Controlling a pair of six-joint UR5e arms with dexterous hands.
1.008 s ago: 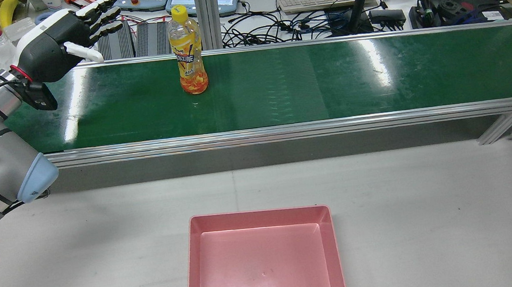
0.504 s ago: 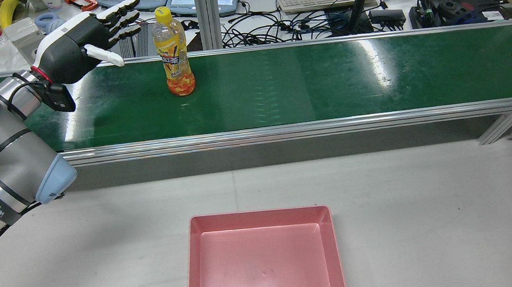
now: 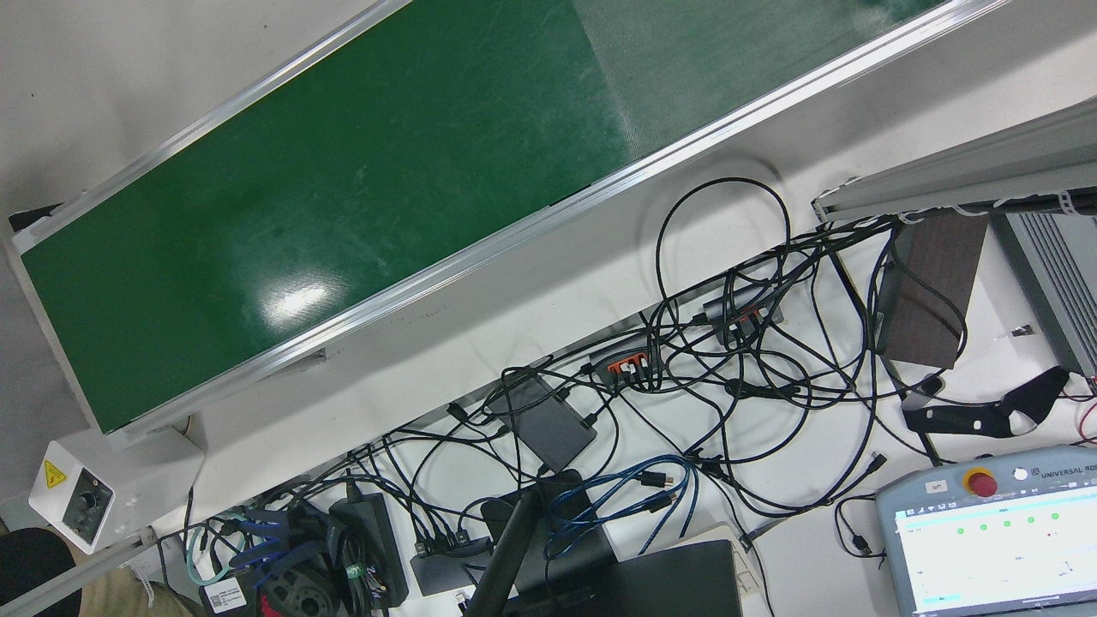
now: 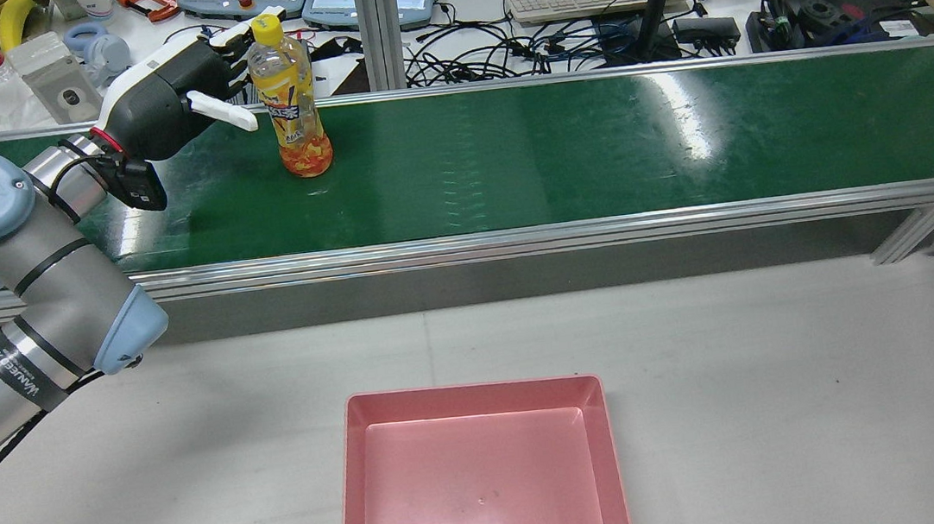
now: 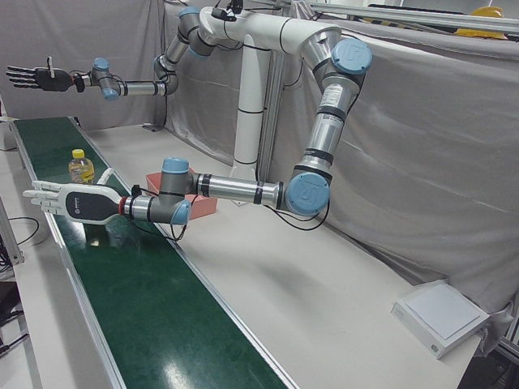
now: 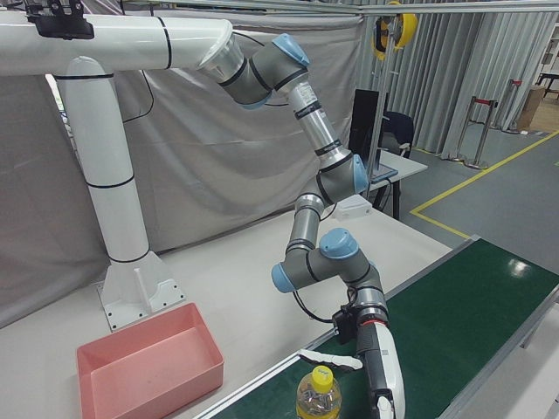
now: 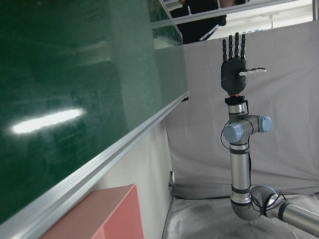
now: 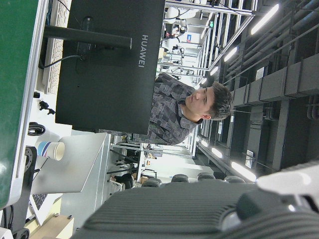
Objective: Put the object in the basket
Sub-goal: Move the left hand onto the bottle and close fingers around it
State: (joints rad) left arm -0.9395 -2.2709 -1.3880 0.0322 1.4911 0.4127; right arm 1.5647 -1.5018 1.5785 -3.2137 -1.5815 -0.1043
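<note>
Bottle (image 4: 291,107) and left hand (image 4: 176,97) have both shifted since earlier, closing up. We see the hand spread and empty just left of the upright bottle, upper left on the belt (image 4: 508,153).

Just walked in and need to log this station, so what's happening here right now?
The robot's left hand is open and reaching in beside an orange drink bottle that stands upright on the green conveyor belt. It is right next to the bottle but has not closed on it. The pink basket sits on the white table, with nothing in it. The right hand is held up, open, far off along the belt and holds nothing.
</note>
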